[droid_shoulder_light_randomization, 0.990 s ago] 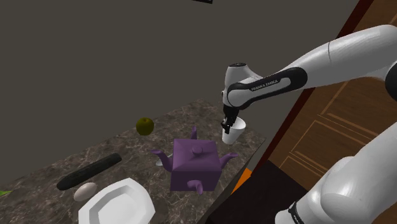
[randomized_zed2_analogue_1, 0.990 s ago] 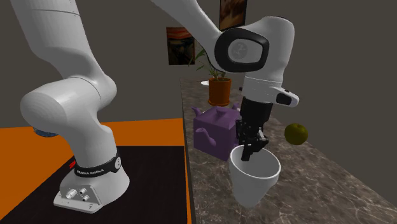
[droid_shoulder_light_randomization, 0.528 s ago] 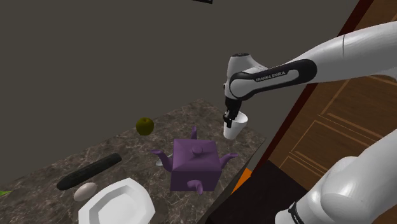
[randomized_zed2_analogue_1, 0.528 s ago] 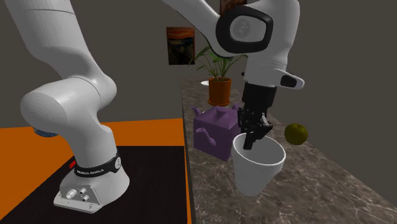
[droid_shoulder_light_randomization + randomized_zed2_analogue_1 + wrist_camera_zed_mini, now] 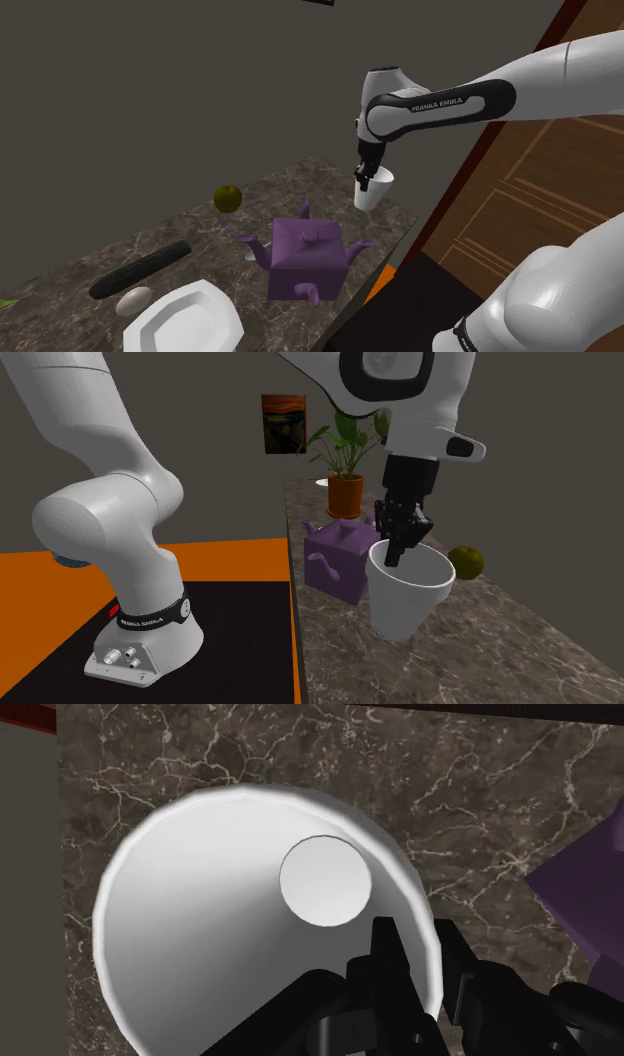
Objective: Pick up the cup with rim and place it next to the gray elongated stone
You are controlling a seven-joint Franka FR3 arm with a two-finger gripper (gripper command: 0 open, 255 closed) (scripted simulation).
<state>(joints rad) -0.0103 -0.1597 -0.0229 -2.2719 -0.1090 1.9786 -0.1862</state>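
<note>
I have the gripper (image 5: 366, 177) clamped on the rim of the white cup (image 5: 375, 193), held above the counter's (image 5: 320, 185) corner

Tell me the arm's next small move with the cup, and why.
Probably carry it, at this height, toward the shoulder view's left. The gripper is shut on the rim of the white cup, which hangs clear of the counter, while the long dark stone lies far off there, with the purple blocky object between.
</note>
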